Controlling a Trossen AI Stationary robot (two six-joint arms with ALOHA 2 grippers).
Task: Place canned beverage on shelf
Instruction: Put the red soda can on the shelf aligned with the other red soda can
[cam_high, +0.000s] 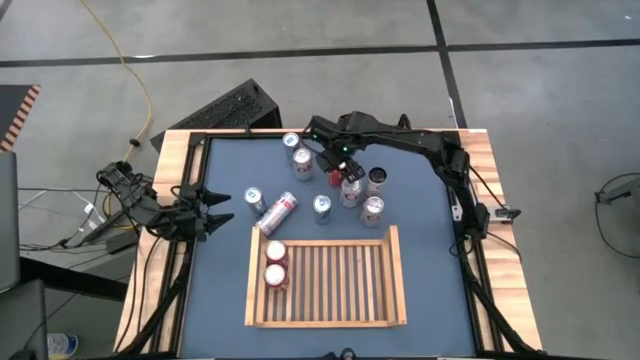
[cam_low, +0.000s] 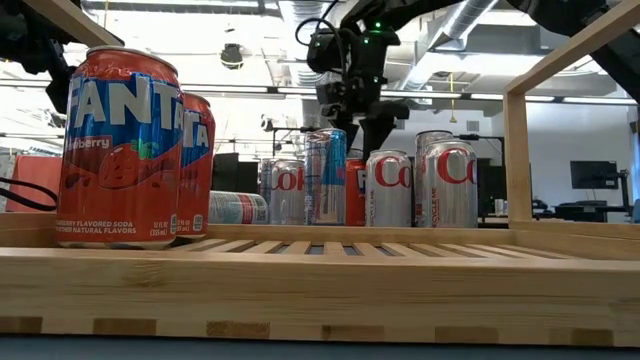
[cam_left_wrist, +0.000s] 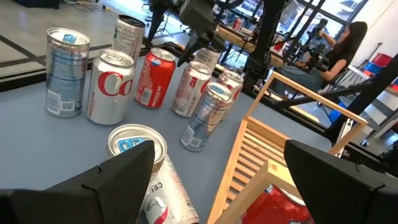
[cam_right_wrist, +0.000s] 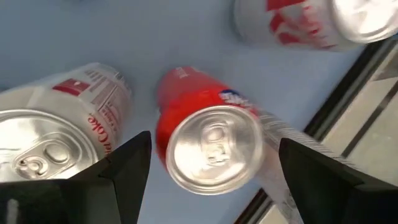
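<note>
The light-wood slatted shelf (cam_high: 325, 305) lies at the table's near middle. Two red Fanta cans (cam_high: 275, 264) stand upright in its left end and also show in the low view (cam_low: 120, 150). Behind the shelf stands a cluster of cans. My right gripper (cam_high: 338, 163) is open and hangs over a red can (cam_high: 334, 179) in that cluster. In the right wrist view its fingers stand either side of the can's silver top (cam_right_wrist: 214, 149), above it and apart from it. My left gripper (cam_high: 222, 208) is open and empty at the table's left edge.
Silver Coke cans (cam_high: 372, 210) (cam_high: 376, 180) and a blue-and-silver can (cam_high: 322, 206) stand close around the red can. One can lies on its side (cam_high: 278, 212) near the shelf's far left corner. Two more cans (cam_high: 297, 150) stand at the far edge. A person sits beyond the table (cam_left_wrist: 348, 50).
</note>
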